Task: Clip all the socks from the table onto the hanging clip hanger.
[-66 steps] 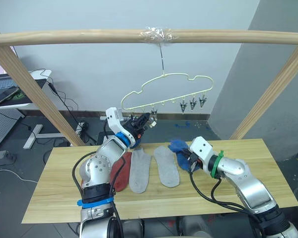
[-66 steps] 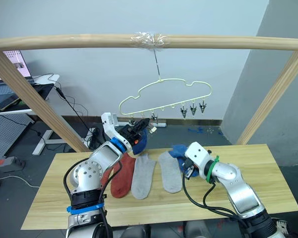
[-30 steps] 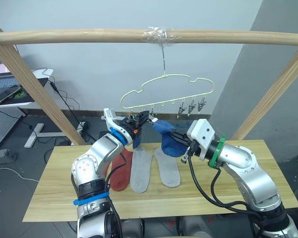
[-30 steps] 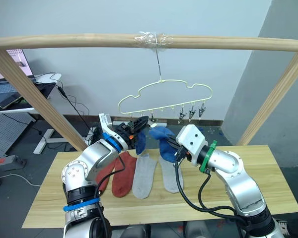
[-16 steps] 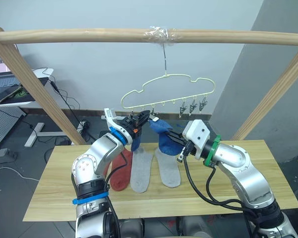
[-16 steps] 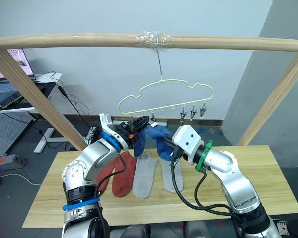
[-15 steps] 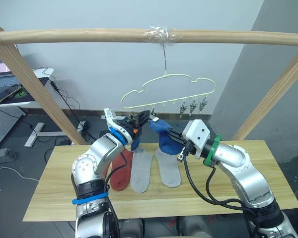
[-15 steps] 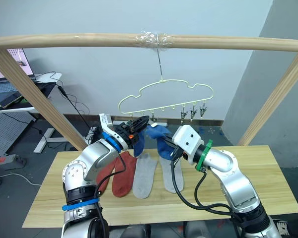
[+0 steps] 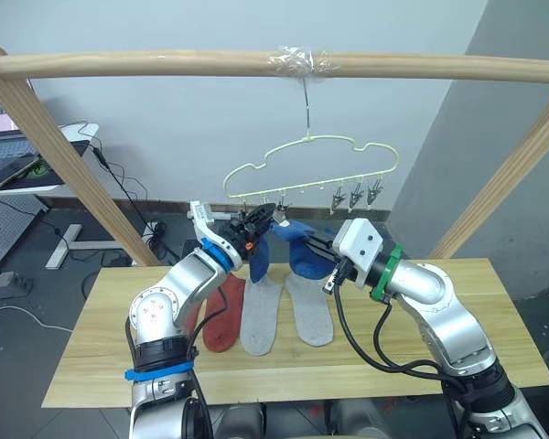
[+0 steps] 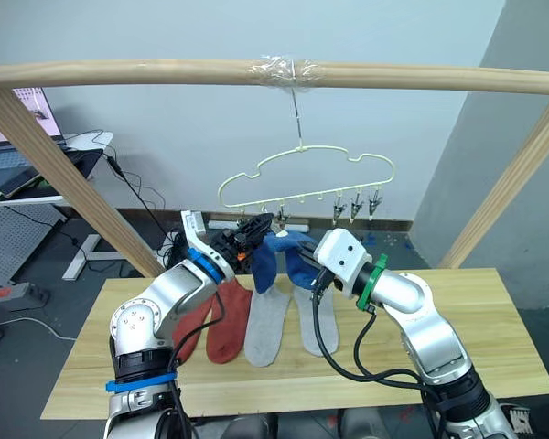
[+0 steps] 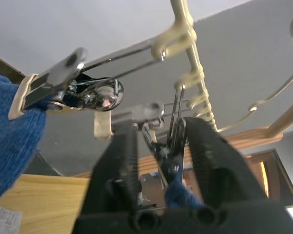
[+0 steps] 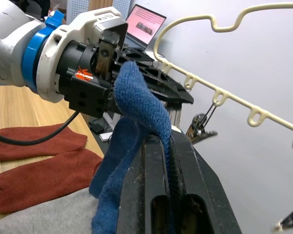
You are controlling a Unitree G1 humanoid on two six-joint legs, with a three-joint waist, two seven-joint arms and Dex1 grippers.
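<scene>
My right end effector (image 12: 158,146) is clamped on a blue sock (image 12: 136,105), holding it up under the hanger (image 9: 306,167). My left end effector (image 11: 158,146) is letting go of one clip (image 11: 168,146) there. Two grey socks (image 9: 260,313) and the red socks (image 9: 221,313) lie mid-table (image 9: 101,366).

silver arms — black cables | left hand (image 9: 256,222): blue ring | right hand (image 9: 317,245): green ring, white housing

Wooden pole frame (image 9: 165,63), side desk (image 9: 37,174) with perhaps a laptop
</scene>
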